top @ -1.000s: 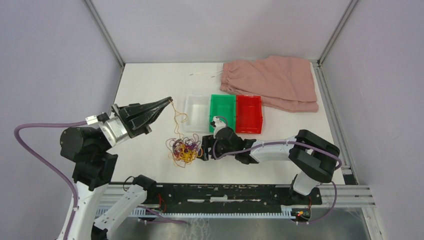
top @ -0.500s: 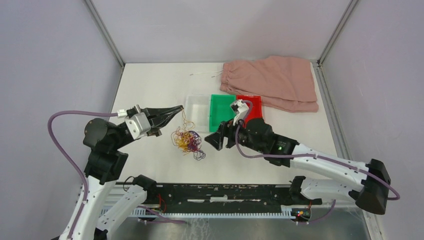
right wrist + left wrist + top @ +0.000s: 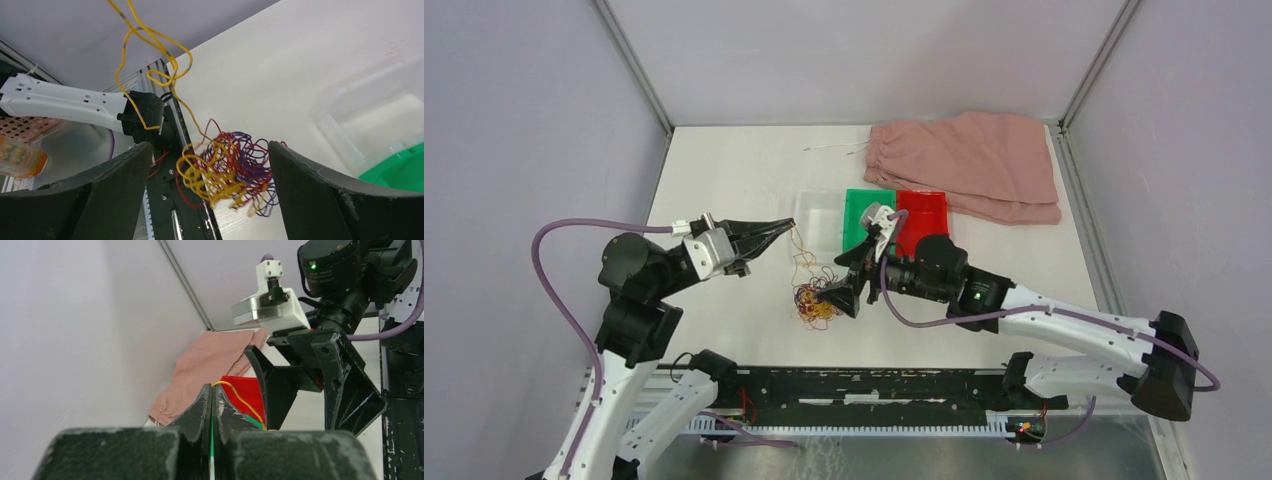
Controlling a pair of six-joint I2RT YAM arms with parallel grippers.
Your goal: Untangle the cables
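Note:
The cables (image 3: 814, 300) are a small clump of yellow, red and purple wires near the table's front middle. One yellow strand (image 3: 800, 255) rises from the clump to my left gripper (image 3: 786, 224), which is shut on it; the same strand (image 3: 241, 400) curls off its closed tips (image 3: 211, 386). My right gripper (image 3: 836, 280) is open just right of the clump. In the right wrist view the cables (image 3: 230, 170) sit between its wide-spread fingers (image 3: 320, 190), touching neither.
A clear bin (image 3: 816, 205), a green bin (image 3: 856, 200) and a red bin (image 3: 929, 205) stand in a row behind the clump. A pink cloth (image 3: 969, 165) with a white drawstring (image 3: 834, 150) lies at the back right. A black rail (image 3: 874, 385) runs along the front edge.
My right arm lifted off the table and brought its gripper around the clump while its jaws widened. The left gripper dropped lower, still holding the yellow strand; the clump shifted slightly right.

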